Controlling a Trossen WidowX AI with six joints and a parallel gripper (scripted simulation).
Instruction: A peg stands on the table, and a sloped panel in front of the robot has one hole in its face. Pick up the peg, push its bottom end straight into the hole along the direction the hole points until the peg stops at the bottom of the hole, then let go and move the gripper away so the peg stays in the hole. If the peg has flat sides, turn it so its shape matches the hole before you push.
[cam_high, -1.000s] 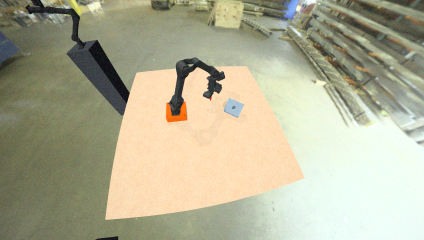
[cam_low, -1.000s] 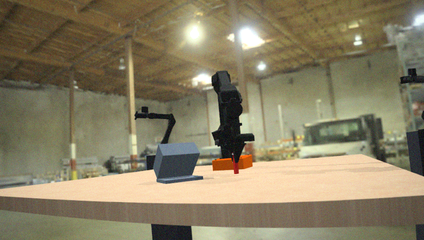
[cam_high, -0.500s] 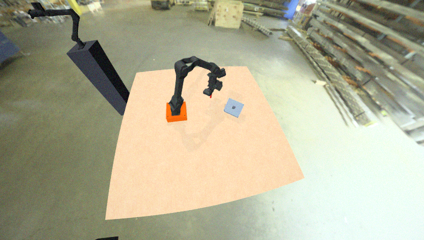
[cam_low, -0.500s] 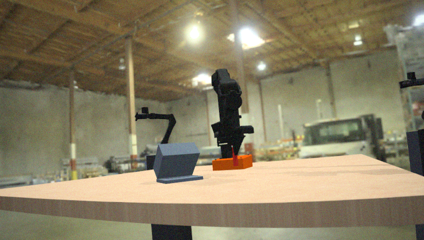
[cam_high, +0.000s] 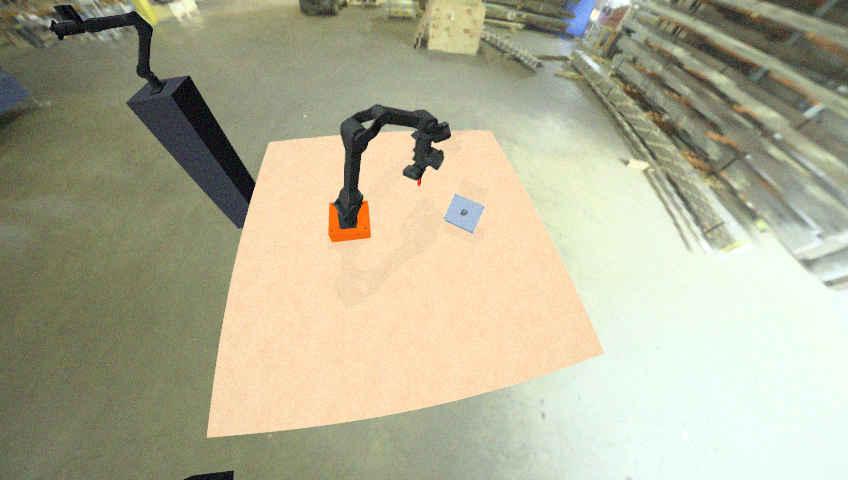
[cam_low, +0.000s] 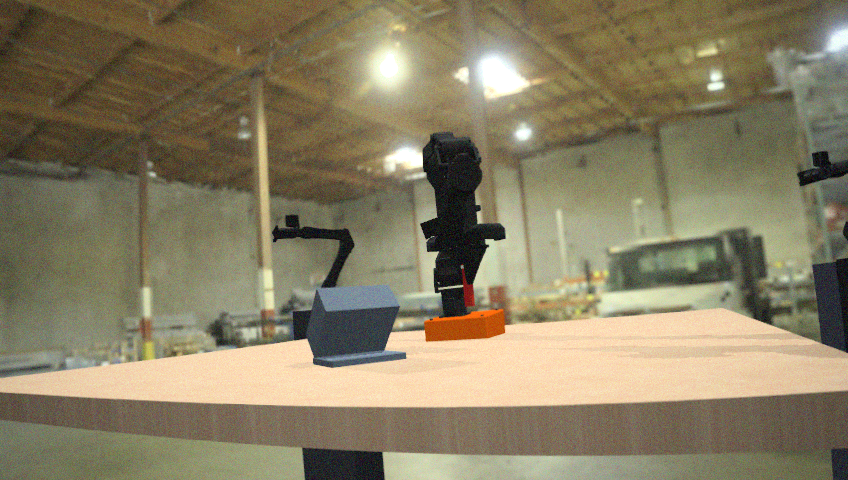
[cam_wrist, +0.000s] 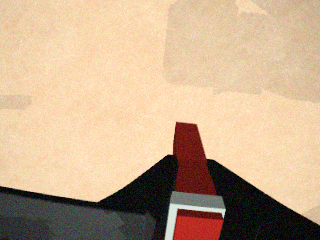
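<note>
Arm (cam_high: 351, 160) rises from orange base (cam_high: 333, 230) at frame ctr, elbow bent over, wrist pointing down. Gripper (cam_high: 418, 176) clenched on red peg (cam_high: 419, 181); wrist view shows red peg (cam_wrist: 194, 167) w/ flat sides pinched between dark fingers, lower end sticking out past them. Ext. view: peg (cam_low: 467, 288) hangs tilted, clear above table (cam_low: 535, 380), approx. at base-top height. Blue-grey sloped panel (cam_high: 464, 212) sits right of gripper, apart from it; its hole (cam_high: 463, 211) looks unfilled, though small at this res. Peg not in hole.
</note>
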